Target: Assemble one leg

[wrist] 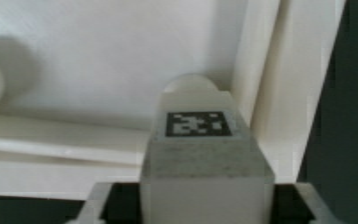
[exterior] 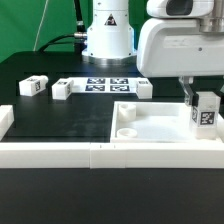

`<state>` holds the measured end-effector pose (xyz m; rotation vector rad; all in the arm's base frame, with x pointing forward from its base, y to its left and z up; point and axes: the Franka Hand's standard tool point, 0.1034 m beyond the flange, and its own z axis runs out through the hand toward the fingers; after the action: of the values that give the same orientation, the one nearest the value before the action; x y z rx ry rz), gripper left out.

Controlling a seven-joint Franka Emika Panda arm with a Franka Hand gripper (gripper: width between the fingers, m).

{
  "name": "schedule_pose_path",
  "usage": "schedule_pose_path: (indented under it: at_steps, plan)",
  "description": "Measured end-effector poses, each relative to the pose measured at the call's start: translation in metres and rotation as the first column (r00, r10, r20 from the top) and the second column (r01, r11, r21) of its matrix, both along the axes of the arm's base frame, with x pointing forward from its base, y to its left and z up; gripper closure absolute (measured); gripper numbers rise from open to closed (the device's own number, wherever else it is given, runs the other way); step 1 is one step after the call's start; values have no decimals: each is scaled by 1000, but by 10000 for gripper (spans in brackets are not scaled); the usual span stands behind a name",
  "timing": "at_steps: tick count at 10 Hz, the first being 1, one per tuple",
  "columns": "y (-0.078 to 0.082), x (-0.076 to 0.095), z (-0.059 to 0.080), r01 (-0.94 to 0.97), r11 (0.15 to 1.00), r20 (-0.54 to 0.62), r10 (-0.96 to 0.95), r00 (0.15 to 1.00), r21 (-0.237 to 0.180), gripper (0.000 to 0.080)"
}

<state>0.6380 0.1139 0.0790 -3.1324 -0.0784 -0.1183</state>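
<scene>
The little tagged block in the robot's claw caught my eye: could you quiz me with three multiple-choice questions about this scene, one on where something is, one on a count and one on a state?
1. Where is the leg that the gripper holds?
A. Over the large white panel, at the exterior view's right
B. On the marker board
C. On the black mat at the exterior view's left

2. How many other loose legs lie on the black mat behind the panel?
A. None
B. Three
C. Six

3. What is the gripper doing?
A. Open and empty
B. Shut on the leg
C. Out of sight

Answers:
1. A: the exterior view shows the leg above the panel's right part.
2. B: three small tagged blocks lie apart on the mat.
3. B: the wrist view shows the leg clamped between the fingers.
</scene>
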Motion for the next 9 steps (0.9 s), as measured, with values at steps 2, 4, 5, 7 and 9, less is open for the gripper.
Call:
schedule_pose_path:
  at_steps: [2, 4, 5, 7, 9]
  plan:
    - [1, -1, 0, 193, 981, -6, -192, 981, 19, 509]
    - [2, -1, 0, 414, 909, -19, -414, 910, 38, 509]
    - [4, -2, 0, 535, 844, -26, -534, 845, 45, 509]
    - [4, -2, -1, 746, 662, -50, -745, 665, 64, 509]
    - [3, -4, -1, 902, 424, -73, -900, 430, 85, 509]
